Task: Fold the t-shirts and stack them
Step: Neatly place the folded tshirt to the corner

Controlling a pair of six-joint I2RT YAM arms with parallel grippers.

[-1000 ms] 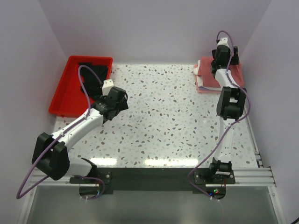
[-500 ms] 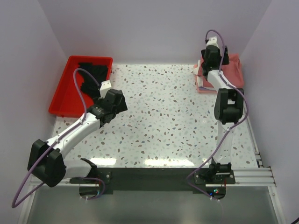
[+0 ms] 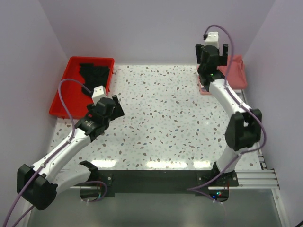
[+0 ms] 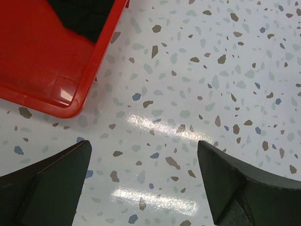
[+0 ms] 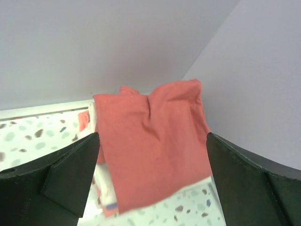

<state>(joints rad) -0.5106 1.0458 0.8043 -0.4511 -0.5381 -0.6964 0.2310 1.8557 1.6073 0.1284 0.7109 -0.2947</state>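
Plainly, both grippers are seen spread wide with nothing grasped. The left gripper is poised over the speckled table, the red tray is found ahead of it to the left, and a black shirt is seen lying inside that tray. The right gripper is pointed toward the back corner, where a folded rose shirt is framed ahead between its fingers, untouched, with white and pinkish lower layers exposed at the shirt's left edge.
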